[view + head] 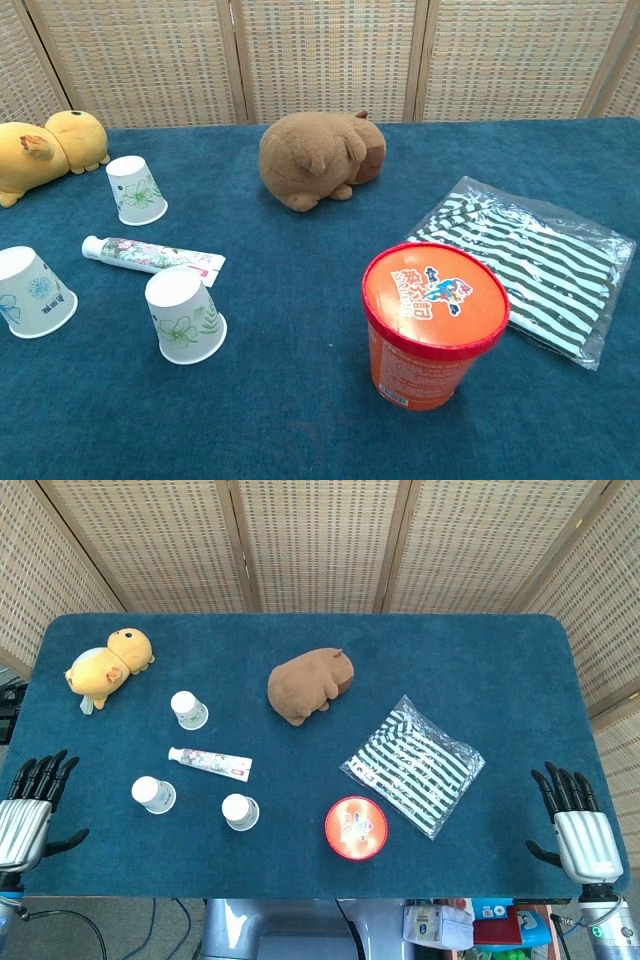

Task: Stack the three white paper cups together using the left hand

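Cups (153,793) sit inverted near the tube (209,763), so we fear our empty, spread left hand (25,815) toppling one.

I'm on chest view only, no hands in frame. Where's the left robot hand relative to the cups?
Observer: Left robot hand sits at the table's left edge, fingers spread, holding nothing. Nearest to it is the front-left paper cup.
Operator: And the right?
Observer: Right robot hand is at the right edge, also open and empty, apart from the striped bag.
Operator: My view cuts off that front-left cup and the yellow toy. Anything hidden further left?
Observer: Yes. From above, the left robot hand is between that cup and the left edge; the yellow plush is fully on the table, apart from the back cup.
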`<state>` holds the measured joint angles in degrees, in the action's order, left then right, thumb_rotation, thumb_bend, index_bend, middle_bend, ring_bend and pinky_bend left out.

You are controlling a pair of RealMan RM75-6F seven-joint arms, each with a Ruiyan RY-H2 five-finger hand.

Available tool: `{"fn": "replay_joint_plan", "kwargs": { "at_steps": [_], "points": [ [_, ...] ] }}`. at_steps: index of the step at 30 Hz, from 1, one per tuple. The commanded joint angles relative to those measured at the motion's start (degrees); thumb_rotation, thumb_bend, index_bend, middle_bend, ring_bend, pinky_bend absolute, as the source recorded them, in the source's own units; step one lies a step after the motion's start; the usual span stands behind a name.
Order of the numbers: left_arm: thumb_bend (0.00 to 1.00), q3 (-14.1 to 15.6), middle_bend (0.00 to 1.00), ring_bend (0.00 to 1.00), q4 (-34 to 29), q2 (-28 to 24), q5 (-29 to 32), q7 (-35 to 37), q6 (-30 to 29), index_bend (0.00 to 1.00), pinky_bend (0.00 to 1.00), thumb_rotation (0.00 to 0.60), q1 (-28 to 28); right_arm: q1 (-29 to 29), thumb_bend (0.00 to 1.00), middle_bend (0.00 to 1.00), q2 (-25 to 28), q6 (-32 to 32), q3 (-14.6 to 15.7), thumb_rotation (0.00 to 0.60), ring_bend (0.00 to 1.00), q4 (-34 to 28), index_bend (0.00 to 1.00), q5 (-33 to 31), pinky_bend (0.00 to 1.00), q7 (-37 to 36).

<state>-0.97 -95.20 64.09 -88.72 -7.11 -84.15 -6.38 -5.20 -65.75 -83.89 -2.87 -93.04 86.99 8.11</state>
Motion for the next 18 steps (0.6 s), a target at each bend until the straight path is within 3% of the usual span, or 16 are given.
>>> {"fn": "replay_joint_plan", "kwargs": {
  "at_steps": [1,7,10,16,18],
  "points": [
    [0.17,0.0,0.00,0.00,-1.8,-1.0,-1.0,-1.1,0.2,0.00,0.00,0.600,-0.6,-0.1,0.05,0.00,-0.1,0.1,0.0,0.600,0.00,0.0,0.00,0.0,0.00,-0.1],
    [0.17,-0.5,0.00,0.00,-6.2,-3.6,-1.8,-3.0,2.8,0.00,0.00,0.600,-2.8,-0.3,0.05,0.00,-0.2,0.5,0.1,0.600,0.00,0.1,0.00,0.1,0.00,-0.1],
    [0.17,-0.9,0.00,0.00,-10.1,-5.6,-1.7,-5.1,7.2,0.01,0.00,0.600,-5.6,-0.4,0.05,0.00,-0.1,0.4,0.1,0.600,0.00,-0.1,0.00,0.5,0.00,-0.2],
    [0.17,-2.6,0.00,0.00,-16.7,-6.6,1.7,-11.0,15.4,0.18,0.00,0.600,-10.9,-0.4,0.05,0.00,-0.2,0.4,0.4,0.600,0.00,-0.2,0.00,1.0,0.00,-0.6],
    [0.17,-3.3,0.00,0.00,-18.2,-6.2,3.4,-12.4,17.8,0.19,0.00,0.600,-12.6,-0.4,0.05,0.00,-0.2,0.4,0.5,0.600,0.00,-0.2,0.00,1.2,0.00,-0.7]
  ]
}}
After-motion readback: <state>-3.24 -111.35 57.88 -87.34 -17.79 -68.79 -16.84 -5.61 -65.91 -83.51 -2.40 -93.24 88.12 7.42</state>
